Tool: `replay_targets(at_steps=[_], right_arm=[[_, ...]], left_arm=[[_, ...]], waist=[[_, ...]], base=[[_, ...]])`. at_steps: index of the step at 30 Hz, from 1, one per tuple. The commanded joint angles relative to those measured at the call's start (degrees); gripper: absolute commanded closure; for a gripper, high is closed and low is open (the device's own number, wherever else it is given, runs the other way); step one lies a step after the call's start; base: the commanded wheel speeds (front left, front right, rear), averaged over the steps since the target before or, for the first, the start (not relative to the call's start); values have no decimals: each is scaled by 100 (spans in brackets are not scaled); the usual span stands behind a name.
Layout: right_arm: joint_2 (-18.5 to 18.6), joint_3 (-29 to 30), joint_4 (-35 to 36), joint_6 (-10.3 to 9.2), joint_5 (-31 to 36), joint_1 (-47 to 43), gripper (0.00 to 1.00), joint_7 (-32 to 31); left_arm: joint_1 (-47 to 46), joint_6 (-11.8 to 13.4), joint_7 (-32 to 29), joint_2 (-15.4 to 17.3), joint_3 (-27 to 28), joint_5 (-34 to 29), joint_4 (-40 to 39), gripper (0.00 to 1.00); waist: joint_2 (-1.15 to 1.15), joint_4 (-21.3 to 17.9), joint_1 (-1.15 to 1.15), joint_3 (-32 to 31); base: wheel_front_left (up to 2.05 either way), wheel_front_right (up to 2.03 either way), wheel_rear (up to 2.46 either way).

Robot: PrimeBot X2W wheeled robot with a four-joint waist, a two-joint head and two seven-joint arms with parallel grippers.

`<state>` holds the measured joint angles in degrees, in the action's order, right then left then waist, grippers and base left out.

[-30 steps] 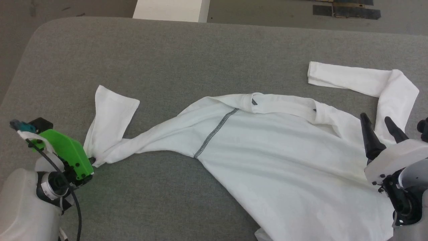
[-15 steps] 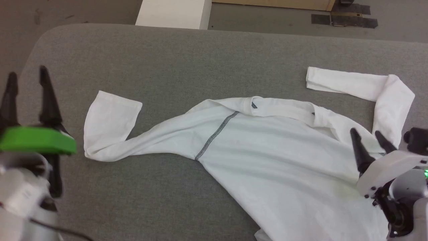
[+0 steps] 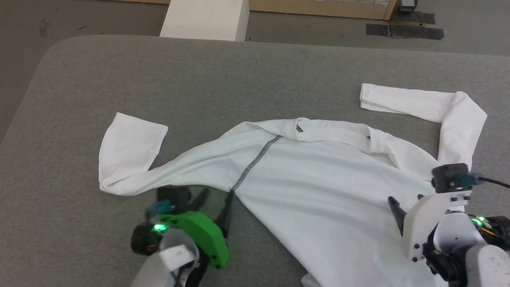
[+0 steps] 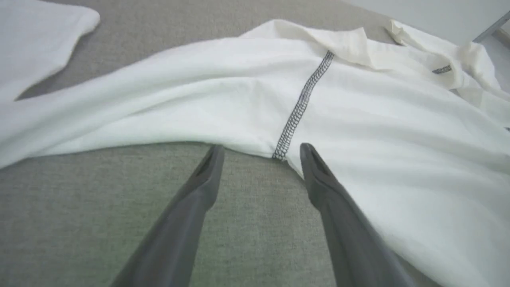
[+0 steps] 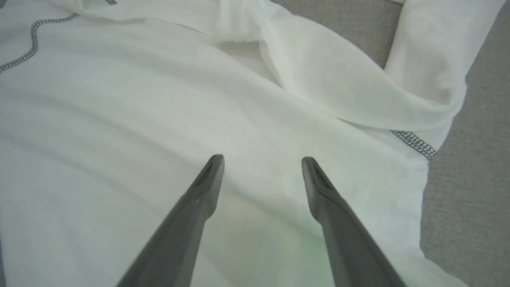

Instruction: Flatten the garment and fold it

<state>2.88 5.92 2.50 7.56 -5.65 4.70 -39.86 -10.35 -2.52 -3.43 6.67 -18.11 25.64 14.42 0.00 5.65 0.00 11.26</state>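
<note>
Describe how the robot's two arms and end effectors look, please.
The left end effector carries a bright green cover. The right end effector has a white housing, with a black cable on a teal plug. Both have two long, dark grey, tapering fingers.

txt: none legible | neck tag on garment: too small to read

- We lose the lower part of the shirt past the head view's bottom edge.
- We see the left gripper smeared by blur there.
- We cannot read the collar patch.
</note>
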Motion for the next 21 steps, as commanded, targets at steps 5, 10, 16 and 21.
replay_targets(at_steps=[5, 10, 16, 21], right_arm=[[19, -252, -122, -8, 117, 151, 0, -292], [26, -336, -222, -8, 79, 252, 0, -304], [21, -225, -271, -8, 74, 284, 0, -159], [17, -87, -249, -8, 111, 278, 0, -40]], left_arm=[[-470, 224, -1216, -102, -263, 78, 389, 0], [-642, 345, -1789, -204, -395, 233, 552, 0], [-611, 210, -2028, -266, -550, 482, 605, 100], [-474, 9, -2212, -186, -618, 658, 456, 100]], waist=[[0, -78, 0, 61], [0, -156, 0, 154], [0, -260, 0, 214], [0, -276, 0, 210]], base=[[0, 0, 0], [0, 0, 0], [0, 0, 0], [0, 0, 0]])
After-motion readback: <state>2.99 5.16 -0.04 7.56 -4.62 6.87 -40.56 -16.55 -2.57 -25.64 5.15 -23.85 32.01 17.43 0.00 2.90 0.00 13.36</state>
